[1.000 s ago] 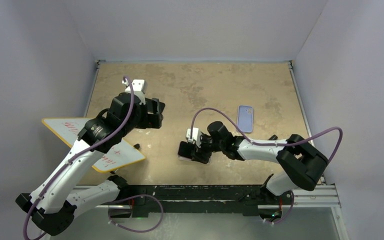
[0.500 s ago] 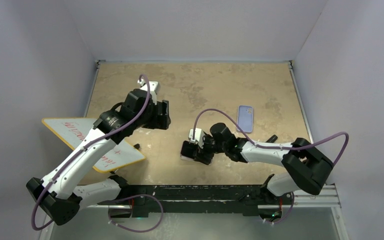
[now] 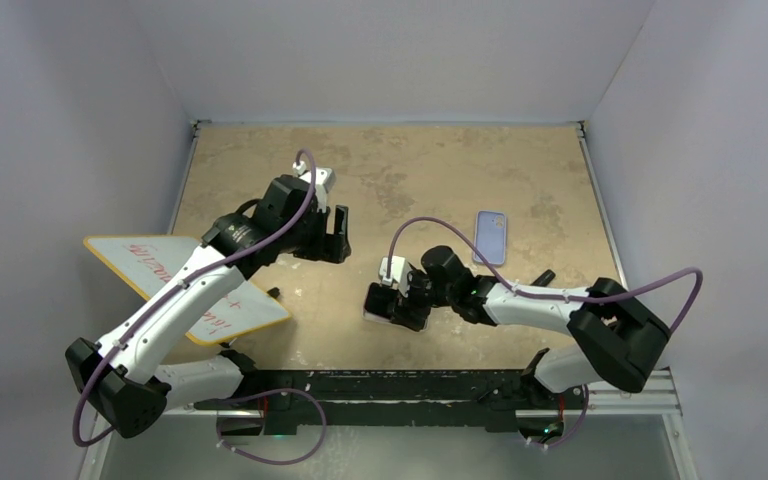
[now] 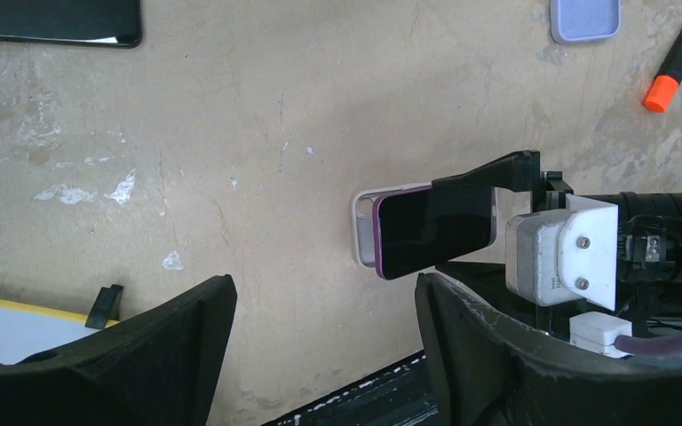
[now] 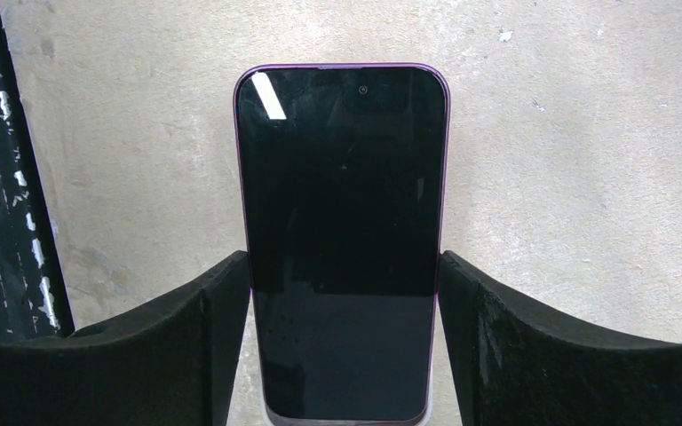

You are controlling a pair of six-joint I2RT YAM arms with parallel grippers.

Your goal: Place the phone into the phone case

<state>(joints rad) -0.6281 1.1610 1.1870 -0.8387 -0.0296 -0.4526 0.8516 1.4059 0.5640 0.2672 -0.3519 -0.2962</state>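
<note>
Right hand [image 5: 342, 355] is pinching the glossy, purple-edged phone [image 5: 342, 204] over a pale, rounded case [image 4: 363, 232]. Left hand [image 4: 324, 346] is hanging wide apart.

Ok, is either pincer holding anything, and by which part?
The right pincer grips the phone by its two long side edges, near its lower end. The left pincer is open and empty.

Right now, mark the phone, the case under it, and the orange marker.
phone [image 5: 342, 240], right wrist view, screen centre.
case [image 4: 360, 238], left wrist view, exposed left end.
orange marker [image 4: 675, 64], left wrist view, mid-barrel.
</note>
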